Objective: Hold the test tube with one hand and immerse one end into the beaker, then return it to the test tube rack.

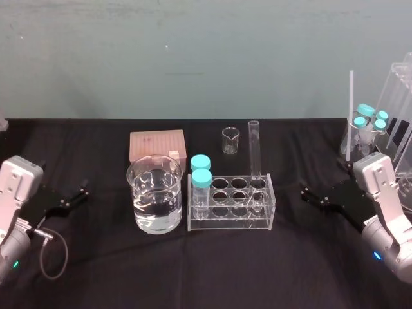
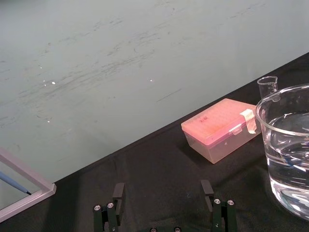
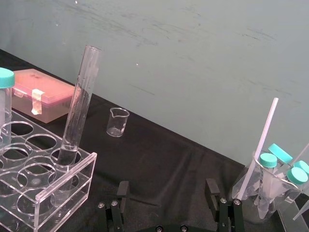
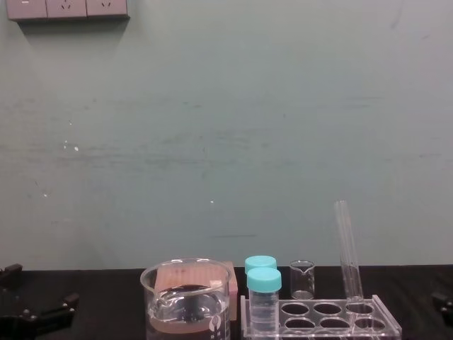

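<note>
Nearest, at either side of the black worktop (image 1: 193, 270), the black two-finger left gripper (image 1: 74, 196) and right gripper (image 1: 313, 195) rest with fingers spread, holding nothing. Between them, the long clear glass test tube (image 1: 255, 151) stands nearly upright in the far right hole of the clear acrylic rack (image 1: 230, 225). Two teal-capped vials (image 1: 201, 183) fill its left holes. Just left stands the wide glass beaker (image 1: 138, 193), part-filled with clear liquid. Behind are a pink lidded box (image 1: 157, 145) and a tiny clear beaker (image 1: 230, 140).
</note>
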Robot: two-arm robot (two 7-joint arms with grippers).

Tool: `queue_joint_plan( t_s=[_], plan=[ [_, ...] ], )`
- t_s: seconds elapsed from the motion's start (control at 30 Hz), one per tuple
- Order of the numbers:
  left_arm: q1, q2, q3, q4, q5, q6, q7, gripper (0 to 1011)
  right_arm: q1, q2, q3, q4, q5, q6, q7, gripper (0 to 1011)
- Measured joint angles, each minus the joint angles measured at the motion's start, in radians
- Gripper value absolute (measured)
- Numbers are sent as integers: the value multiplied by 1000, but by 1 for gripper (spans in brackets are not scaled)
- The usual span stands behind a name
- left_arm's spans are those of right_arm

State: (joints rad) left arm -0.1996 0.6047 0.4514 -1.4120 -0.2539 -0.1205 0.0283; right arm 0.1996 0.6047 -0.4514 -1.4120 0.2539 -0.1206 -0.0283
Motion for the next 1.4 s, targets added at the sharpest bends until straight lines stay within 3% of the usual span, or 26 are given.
queue_joint_plan(
  t_s=[0.97,1.1,1.23,1.4],
  plan=[
    [0,0,0,0,0,0,0,1000,0,-1,2,1,-1,0,6,1000],
    [0,0,0,0,0,0,0,1000,3,-12,26,10,45,0,56,1000],
    [0,0,0,0,0,0,0,1000,9,-34,64,24,136,4,131,1000],
    [0,0,0,0,0,0,0,1000,23,-49,87,40,206,25,210,1000]
  ],
)
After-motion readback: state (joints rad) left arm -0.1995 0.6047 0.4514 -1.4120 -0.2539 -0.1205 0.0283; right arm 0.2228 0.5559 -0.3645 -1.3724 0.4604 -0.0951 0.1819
